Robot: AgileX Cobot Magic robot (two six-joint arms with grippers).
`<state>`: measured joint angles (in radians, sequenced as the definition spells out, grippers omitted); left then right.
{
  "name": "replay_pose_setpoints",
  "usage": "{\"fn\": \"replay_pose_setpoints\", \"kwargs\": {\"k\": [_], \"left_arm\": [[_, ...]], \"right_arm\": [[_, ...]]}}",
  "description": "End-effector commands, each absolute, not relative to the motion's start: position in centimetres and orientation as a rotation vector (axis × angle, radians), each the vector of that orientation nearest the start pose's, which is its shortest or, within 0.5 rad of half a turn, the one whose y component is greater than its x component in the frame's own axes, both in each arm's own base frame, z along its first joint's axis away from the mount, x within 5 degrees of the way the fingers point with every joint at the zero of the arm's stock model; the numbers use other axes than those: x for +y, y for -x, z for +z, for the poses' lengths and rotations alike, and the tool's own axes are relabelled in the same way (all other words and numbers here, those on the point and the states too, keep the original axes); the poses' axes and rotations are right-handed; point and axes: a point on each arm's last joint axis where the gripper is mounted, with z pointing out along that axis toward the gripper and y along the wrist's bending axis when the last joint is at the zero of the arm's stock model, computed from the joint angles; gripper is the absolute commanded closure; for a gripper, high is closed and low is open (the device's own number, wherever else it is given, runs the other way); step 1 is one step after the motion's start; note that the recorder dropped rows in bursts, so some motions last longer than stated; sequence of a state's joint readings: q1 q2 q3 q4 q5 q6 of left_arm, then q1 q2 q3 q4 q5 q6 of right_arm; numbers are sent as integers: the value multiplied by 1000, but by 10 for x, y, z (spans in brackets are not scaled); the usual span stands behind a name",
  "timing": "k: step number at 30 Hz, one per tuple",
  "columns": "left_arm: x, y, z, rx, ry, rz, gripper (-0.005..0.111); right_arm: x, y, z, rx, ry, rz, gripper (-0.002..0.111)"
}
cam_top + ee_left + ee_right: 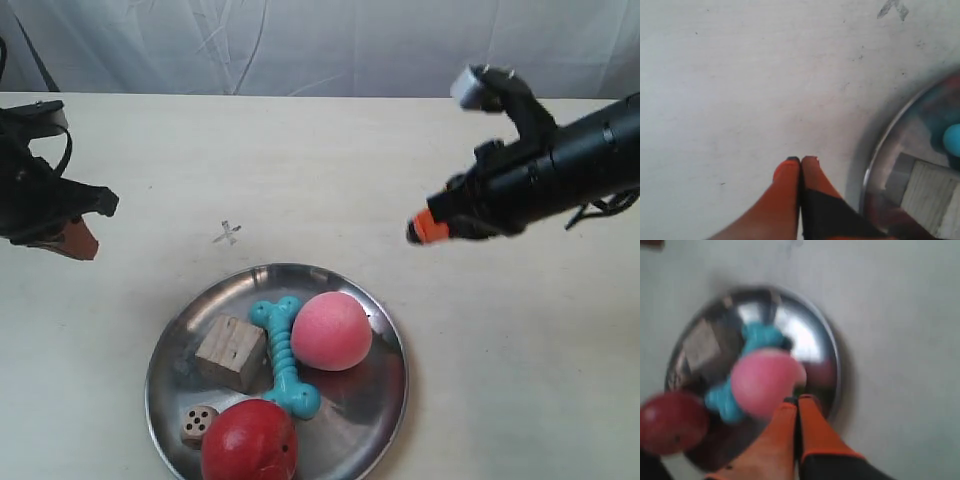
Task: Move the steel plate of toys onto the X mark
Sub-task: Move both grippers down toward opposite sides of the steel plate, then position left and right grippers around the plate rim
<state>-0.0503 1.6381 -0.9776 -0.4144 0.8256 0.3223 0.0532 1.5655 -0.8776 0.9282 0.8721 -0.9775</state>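
On the counter (500, 350), the steel plate (355, 405) of toys (330, 330) lies near the X mark (228, 233), apart from it. Left gripper (801, 159) and right gripper (798, 399): both clenched, empty.

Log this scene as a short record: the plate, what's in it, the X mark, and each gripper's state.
plate: on table, off X mark
in plate: red ball, pink ball, bone, cube, die
X mark: uncovered, just beyond plate rim
left gripper: shut, empty, over table beside plate
right gripper: shut, empty, not touching plate
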Motion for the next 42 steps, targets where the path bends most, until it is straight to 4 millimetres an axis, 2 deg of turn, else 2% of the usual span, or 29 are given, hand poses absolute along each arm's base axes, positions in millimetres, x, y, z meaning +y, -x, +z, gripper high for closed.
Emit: {"fn": "replay_pose_setpoints", "kwargs": {"k": [1,3,5,8,10,13,17,20,25,29,35,42], "left_arm": [[-49,-302,204,2834,-45,-552,107],[-50,-303,205,2825,-15,-587,107],[-51,-301,205,2839,-25,-590,107],[-51,-294,203,2903,-147,-604,102],[-53,-289,203,2932,-269,-639,94],[-56,-288,204,2914,-326,-682,74],[-57,-290,200,2896,-395,-697,54],[-58,-294,183,2948,-373,-732,53],[-64,-300,152,2988,-401,-862,53],[-67,-302,137,3008,-397,-940,53],[-68,-303,129,3011,-399,-970,53],[-69,-304,130,2981,-439,-985,53]], "right_arm": [[52,-256,199,2980,369,662,109],[49,-252,194,3044,196,631,109],[52,-246,186,3058,131,658,109],[57,-231,171,3081,46,767,109],[60,-217,160,3082,52,852,108],[66,-202,148,3036,48,991,93],[72,-193,139,2921,-103,1110,61],[71,-193,133,2867,-280,1094,57],[69,-193,130,2854,-324,1065,57],[70,-196,131,2824,-377,1081,57],[70,-197,132,2801,-397,1100,57],[69,-181,122,2786,-505,1119,57]]}}
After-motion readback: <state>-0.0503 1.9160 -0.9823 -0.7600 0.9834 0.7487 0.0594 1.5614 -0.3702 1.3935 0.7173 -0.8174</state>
